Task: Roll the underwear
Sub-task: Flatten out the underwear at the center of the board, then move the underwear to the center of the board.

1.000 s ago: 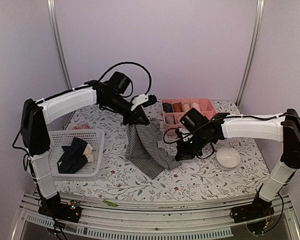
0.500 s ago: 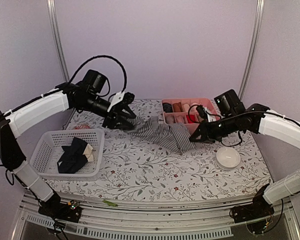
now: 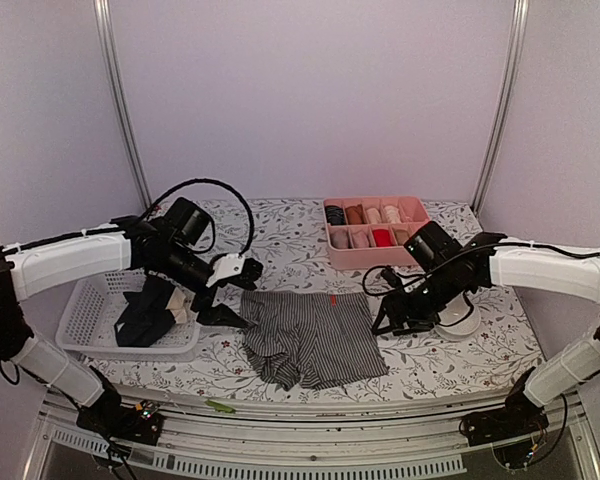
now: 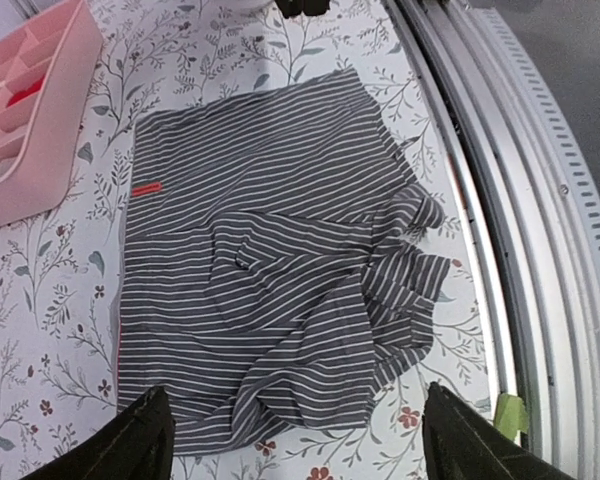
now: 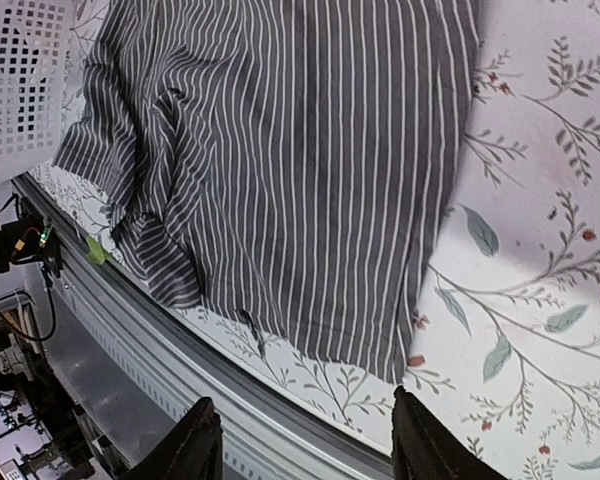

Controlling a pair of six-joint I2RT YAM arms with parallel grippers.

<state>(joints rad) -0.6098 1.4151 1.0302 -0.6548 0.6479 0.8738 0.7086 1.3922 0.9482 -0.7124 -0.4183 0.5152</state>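
Observation:
The grey-and-white striped underwear (image 3: 310,338) lies spread on the floral table, waistband to the back and its front-left leg rumpled. My left gripper (image 3: 238,295) hangs open just off its left edge, holding nothing. In the left wrist view the striped underwear (image 4: 260,270) lies past the open left gripper (image 4: 300,452). My right gripper (image 3: 385,310) stands open at the cloth's right edge, also with nothing in it. The right wrist view has the striped underwear (image 5: 300,150) beyond the open right gripper (image 5: 305,445). More underwear, a black piece (image 3: 145,305) and a tan piece (image 3: 181,312), lies in the basket.
A white mesh basket (image 3: 85,335) stands at the left, and its corner (image 5: 20,80) shows in the right wrist view. A pink divided tray (image 3: 375,258) with rolled garments sits at the back. A white bowl (image 3: 465,322) lies under the right arm. The metal front rail (image 4: 540,230) is close.
Both grippers opened and let go of the striped underwear. It was held stretched in the air, and now lies flat on the table. Both arms have come nearer the front, and the left one has come down.

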